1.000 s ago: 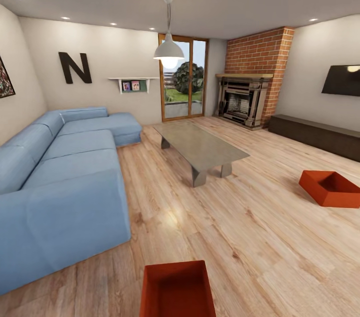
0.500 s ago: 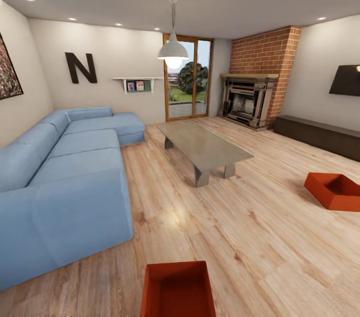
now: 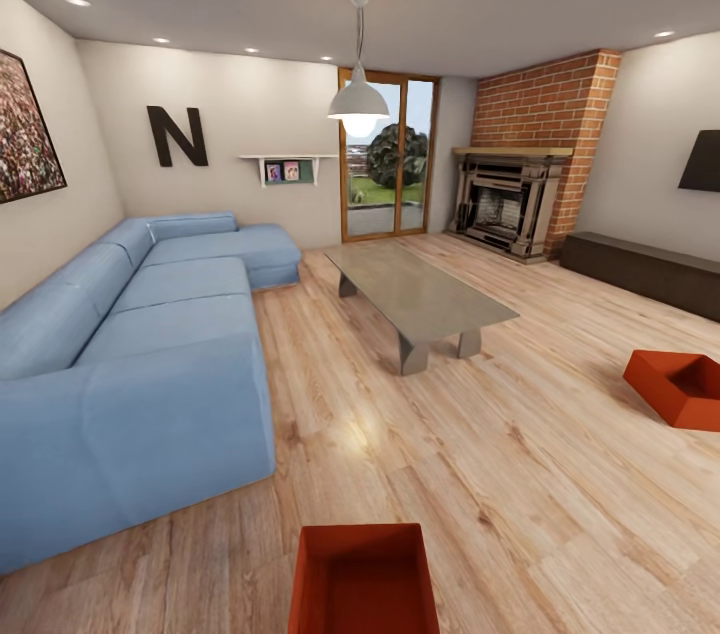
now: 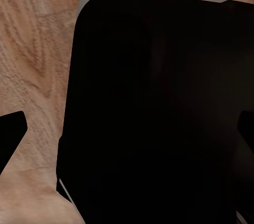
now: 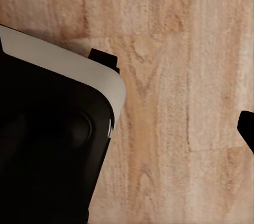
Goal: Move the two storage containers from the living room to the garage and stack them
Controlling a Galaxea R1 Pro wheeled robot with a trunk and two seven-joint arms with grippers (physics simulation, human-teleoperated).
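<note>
1. We are in the living room: light plank floor (image 3: 480, 474), blue sofa (image 3: 140, 354) on the left, grey table (image 3: 420, 299) in the middle, brick fireplace (image 3: 510, 204) far right.
2. One bin (image 3: 362, 582) sits on the planks right at the robot's feet, near and central, open side up, its long axis running away from the robot.
3. The other bin (image 3: 680, 386) lies well apart on the right, turned corner-on, between the table and the dark low cabinet (image 3: 640, 269).
4. The wrist cameras look straight down at wood grain and a dark rounded body, probably the robot's own base. Dark finger tips (image 4: 10, 131) poke in at the picture edges, but I cannot tell how wide either pair stands; nothing appears held.
5. My guess: the near bin comes first. It lies dead ahead and low, about equally reachable by both arms, so each could take a long side.
</note>
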